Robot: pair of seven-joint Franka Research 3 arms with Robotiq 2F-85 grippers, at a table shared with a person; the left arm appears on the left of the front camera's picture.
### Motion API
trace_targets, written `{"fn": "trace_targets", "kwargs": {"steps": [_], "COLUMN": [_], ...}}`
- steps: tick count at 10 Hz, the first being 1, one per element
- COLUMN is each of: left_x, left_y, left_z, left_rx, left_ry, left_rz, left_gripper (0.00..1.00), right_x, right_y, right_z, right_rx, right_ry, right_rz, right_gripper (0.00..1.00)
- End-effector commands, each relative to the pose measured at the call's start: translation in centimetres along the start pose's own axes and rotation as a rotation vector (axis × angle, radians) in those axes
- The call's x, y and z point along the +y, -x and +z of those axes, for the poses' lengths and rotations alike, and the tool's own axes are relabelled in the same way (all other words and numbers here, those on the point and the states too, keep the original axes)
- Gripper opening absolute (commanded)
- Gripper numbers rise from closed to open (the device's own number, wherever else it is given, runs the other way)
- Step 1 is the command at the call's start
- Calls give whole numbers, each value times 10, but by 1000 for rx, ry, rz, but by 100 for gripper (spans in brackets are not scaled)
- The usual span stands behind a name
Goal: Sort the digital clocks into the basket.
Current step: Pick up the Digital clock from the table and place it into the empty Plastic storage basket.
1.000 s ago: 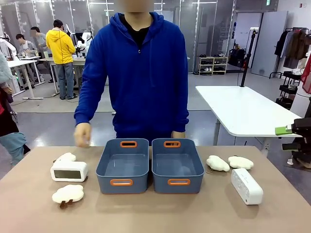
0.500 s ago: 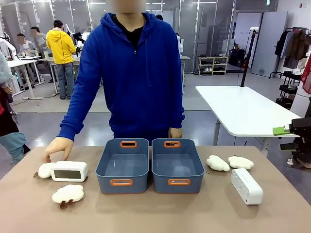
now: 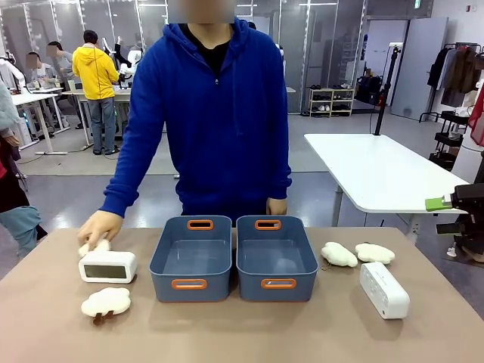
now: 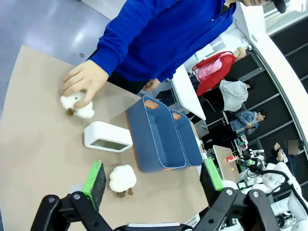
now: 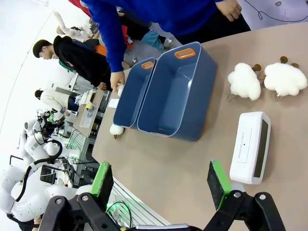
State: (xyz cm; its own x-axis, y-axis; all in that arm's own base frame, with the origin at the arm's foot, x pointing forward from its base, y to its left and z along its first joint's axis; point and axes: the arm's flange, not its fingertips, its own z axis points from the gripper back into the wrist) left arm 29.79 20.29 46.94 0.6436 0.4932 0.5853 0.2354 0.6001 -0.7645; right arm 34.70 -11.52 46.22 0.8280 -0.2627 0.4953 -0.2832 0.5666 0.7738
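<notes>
Two blue-grey baskets with orange handle slots stand side by side mid-table, the left basket point(image 3: 161, 281) and the right basket point(image 3: 305, 283), both empty. One white digital clock point(image 3: 108, 266) lies left of them, screen toward me. The other digital clock point(image 3: 383, 290) lies on the right. My left gripper point(image 4: 153, 177) hangs open, the left clock point(image 4: 108, 137) out ahead of its fingers. My right gripper point(image 5: 160, 181) is open too, off to the right of the right clock point(image 5: 250, 147). One of its green pads point(image 3: 440, 203) shows at the right edge.
A person in a blue hoodie stands at the far side, one hand point(image 3: 100, 225) on a cream plush cloud point(image 3: 94, 246) behind the left clock. Another plush point(image 3: 106, 302) lies in front of that clock. Two plush clouds point(image 3: 339, 254) point(image 3: 375, 252) lie behind the right clock.
The person's hand came down to the table's left and has slid the plush from beside the left clock to just behind it. Both grippers stay still and open.
</notes>
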Motion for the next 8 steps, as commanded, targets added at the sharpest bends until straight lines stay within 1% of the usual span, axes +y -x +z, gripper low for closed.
{"fn": "trace_targets", "kwargs": {"steps": [1, 8], "left_x": [0, 0], "left_y": [-2, -2], "left_z": [0, 0], "left_rx": [-8, -8], "left_ry": [19, 19], "left_rz": [0, 0], "left_gripper": [100, 100], "right_x": [0, 0], "right_y": [-4, -4], "right_z": [0, 0], "right_rx": [-8, -8], "right_ry": [-12, -12], "right_rz": [7, 7], "right_gripper": [100, 100]}}
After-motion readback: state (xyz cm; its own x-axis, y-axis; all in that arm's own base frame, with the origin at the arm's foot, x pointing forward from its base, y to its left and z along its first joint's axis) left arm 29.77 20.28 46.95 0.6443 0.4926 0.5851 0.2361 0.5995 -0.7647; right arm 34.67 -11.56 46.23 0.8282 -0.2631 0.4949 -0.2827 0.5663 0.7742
